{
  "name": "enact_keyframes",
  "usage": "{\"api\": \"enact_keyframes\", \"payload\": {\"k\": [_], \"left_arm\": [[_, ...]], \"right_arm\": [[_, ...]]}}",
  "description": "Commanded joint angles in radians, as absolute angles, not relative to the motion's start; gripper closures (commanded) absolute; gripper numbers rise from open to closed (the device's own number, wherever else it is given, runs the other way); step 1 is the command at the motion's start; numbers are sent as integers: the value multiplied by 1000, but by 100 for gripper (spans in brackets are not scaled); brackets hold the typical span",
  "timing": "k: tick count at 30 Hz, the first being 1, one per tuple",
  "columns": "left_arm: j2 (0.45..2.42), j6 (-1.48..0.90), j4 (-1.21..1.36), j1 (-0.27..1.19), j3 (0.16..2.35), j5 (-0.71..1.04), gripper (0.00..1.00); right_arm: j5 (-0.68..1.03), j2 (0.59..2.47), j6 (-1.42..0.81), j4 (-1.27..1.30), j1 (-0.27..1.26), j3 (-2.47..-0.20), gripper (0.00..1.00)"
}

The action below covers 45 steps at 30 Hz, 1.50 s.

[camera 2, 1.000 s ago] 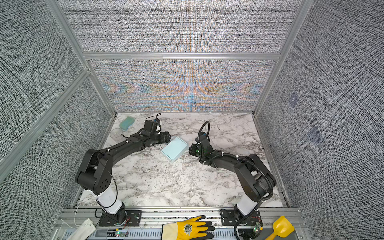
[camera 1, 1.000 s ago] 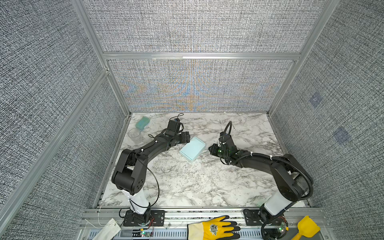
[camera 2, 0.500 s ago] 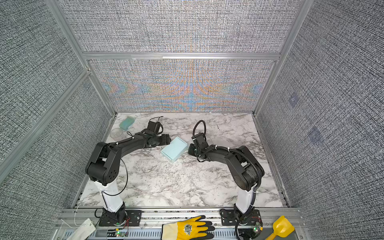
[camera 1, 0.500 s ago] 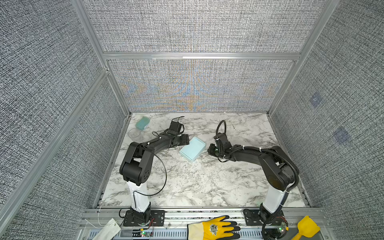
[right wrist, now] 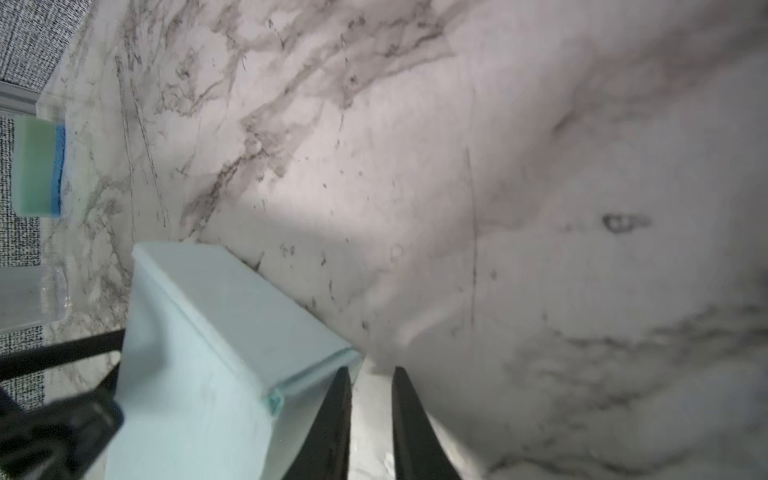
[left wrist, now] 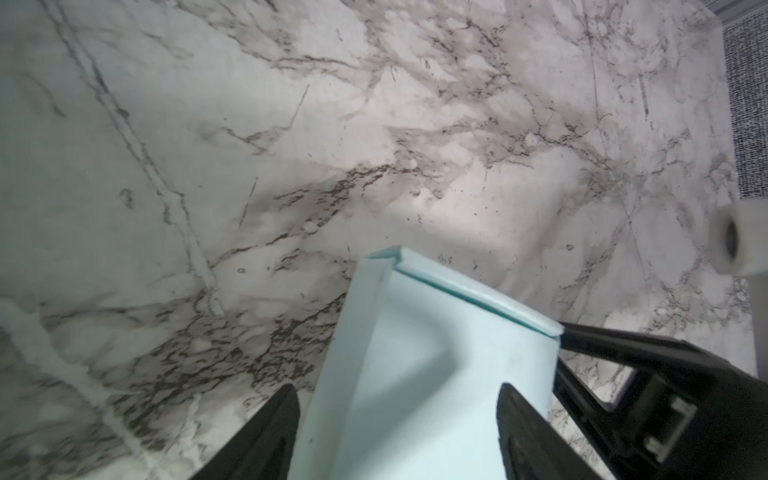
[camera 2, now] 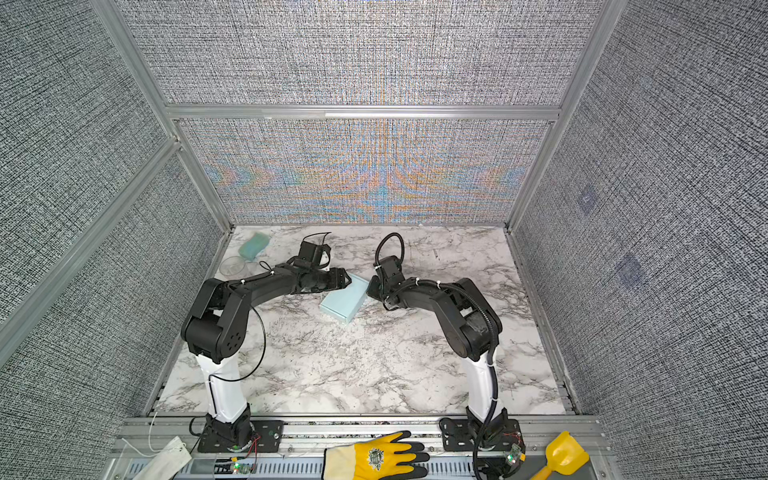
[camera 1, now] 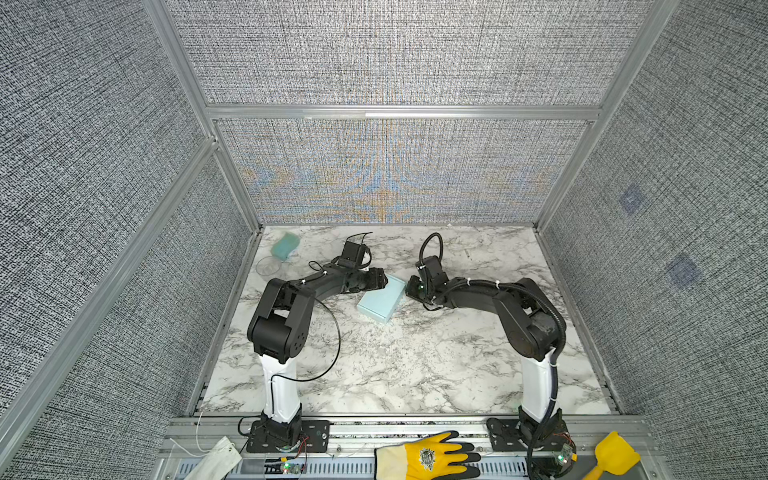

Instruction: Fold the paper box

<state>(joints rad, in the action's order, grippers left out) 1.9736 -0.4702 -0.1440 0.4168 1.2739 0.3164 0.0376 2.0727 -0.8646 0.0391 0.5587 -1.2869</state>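
In both top views the fingertips of the left tool point(camera 1: 381, 279) point(camera 2: 347, 277) merge with the dark wrist. One end of the paper box point(camera 1: 381, 300) point(camera 2: 345, 302) is covered by them, so contact cannot be judged from above. In the left wrist view this tool point(left wrist: 395, 392) is seen spread wide. One of its fingers point(left wrist: 278, 432) is placed just beside a long edge of the box point(left wrist: 415, 353), and the other is laid in front of the top face. Whether either presses on the card cannot be told, and the near part of the box is cut off by the frame. The right tool point(camera 1: 409, 287) point(camera 2: 371, 286) is small and dark from above. In the right wrist view its fingers point(right wrist: 336, 415) are shown nearly pressed together, with only a thin strip of bench point(right wrist: 498, 208) between them and nothing pinched. One fingertip is set just beside a corner of the box point(right wrist: 199, 353), though touch cannot be confirmed. A sponge point(right wrist: 37, 166) and a clear container point(right wrist: 29, 299) are seen blurred and cut off beyond the box. The box is found flat on the bench between the two tools. It is seen as a closed, pale light-blue rectangular box of thin card. Its top face is shadowed near the left tool, and a darker teal line is exposed along one end where a flap edge is slightly raised.
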Motion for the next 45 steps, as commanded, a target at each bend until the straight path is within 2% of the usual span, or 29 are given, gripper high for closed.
{"api": "enact_keyframes", "payload": {"k": [1, 13, 21, 25, 30, 35, 45], "left_arm": [[1980, -474, -113, 415, 1287, 355, 24], [1972, -505, -103, 415, 1299, 356, 23], [1960, -462, -192, 395, 1324, 252, 17], [1930, -463, -194, 378, 1283, 215, 15], [1854, -475, -156, 366, 1179, 206, 15], [1813, -498, -104, 364, 1095, 249, 16], [1823, -568, -3, 385, 1054, 358, 20]], "right_arm": [[37, 2105, -875, 4, 545, -1337, 79], [55, 2138, -913, 28, 492, -1409, 79], [30, 1905, -894, 89, 450, -1131, 79], [22, 1810, -922, 142, 502, -973, 79], [-23, 1751, -934, 148, 607, -885, 78], [-7, 1817, -948, 157, 674, -918, 78], [36, 1979, -944, 142, 651, -1115, 78]]}}
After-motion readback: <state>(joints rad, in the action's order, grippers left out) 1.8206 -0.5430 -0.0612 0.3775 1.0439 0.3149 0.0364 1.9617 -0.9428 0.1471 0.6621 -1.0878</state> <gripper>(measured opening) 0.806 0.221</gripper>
